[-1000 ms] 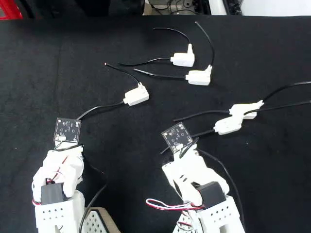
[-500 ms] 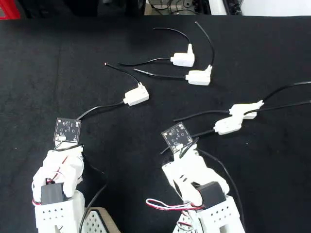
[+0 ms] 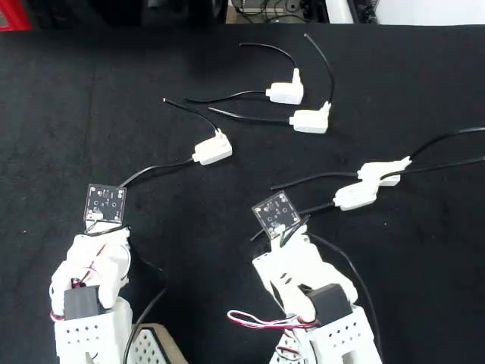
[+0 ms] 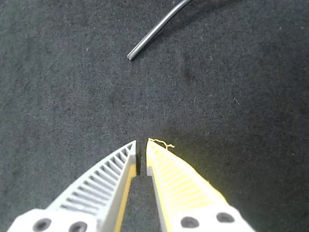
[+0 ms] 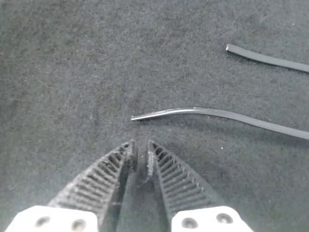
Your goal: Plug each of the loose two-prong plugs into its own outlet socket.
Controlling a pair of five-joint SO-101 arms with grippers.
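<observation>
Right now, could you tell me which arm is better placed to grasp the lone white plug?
Probably right: the white plug lies nearer the right gripper, though its cable ends just ahead of the left one.

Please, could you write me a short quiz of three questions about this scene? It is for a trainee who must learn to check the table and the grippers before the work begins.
1. Count: how many white connectors lie on the black table in the high view?
2. True or false: the left gripper is holding one of them.
3. Choose one: the right gripper is A) wide open, B) shut with nothing in it, C) shut on a connector.
Key: 1 five; 2 false; 3 B.
</observation>
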